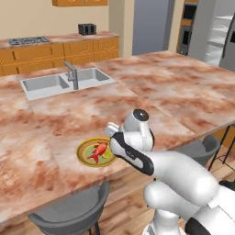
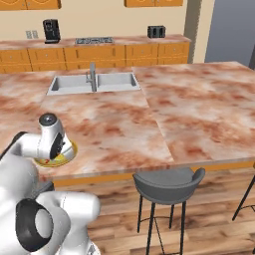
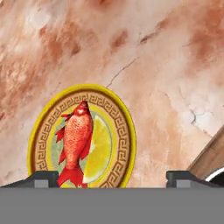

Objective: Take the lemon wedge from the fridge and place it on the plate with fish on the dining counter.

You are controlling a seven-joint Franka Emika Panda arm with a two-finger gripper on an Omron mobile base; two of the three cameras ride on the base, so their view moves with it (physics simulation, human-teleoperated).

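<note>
On the dining counter (image 1: 174,87), near its front edge, we see the plate (image 3: 120,118) with the fish (image 3: 75,140) lying across it; the lemon wedge (image 3: 98,151) rests on the plate too, touching the fish along its flank, at about three o'clock of the fish in the hand view; the gripper (image 3: 111,178) hangs just above the plate with its two dark fingertips (image 3: 43,178) spread wide, one at eight o'clock and one at four o'clock of that view, and nothing sits between them; in the left base view the plate lies at about nine o'clock of the white wrist, with the sink (image 1: 64,82) well apart toward twelve o'clock; in the right base view the wrist covers most of the plate; the fridge (image 1: 218,32) stands at the far right, its door open on white shelves; the plate's rim carries a key pattern, yet we read no writing or brand anywhere.
</note>
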